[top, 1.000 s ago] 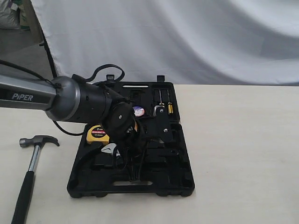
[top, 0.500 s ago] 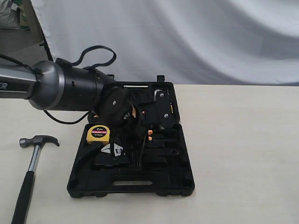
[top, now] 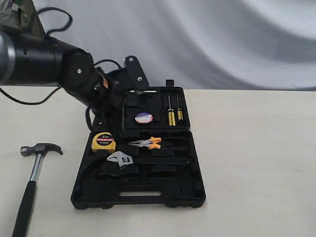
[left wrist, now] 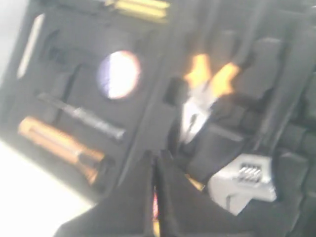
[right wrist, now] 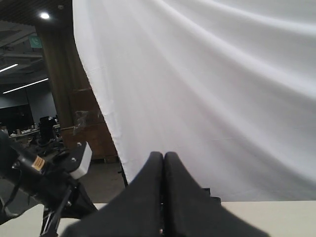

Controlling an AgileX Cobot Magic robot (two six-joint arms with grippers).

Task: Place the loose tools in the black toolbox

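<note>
The black toolbox lies open on the table. The black tape roll with its blue-white label sits in the far half, and the silver adjustable wrench rests in the near half. On the table left of the box lies the claw hammer, well apart from both grippers. My left arm hangs over the box's back left corner. Its gripper is shut and empty, with the wrench and tape roll beneath it. My right gripper is shut and empty, facing the white curtain.
In the box are a yellow tape measure, orange-handled pliers and yellow screwdrivers. A white curtain hangs behind the table. Bare tabletop stretches right of the box.
My left arm has risen and pulled back to the left rear, away from the middle of the box. The tape roll, pliers and wrench now show uncovered. The hammer has not moved.
</note>
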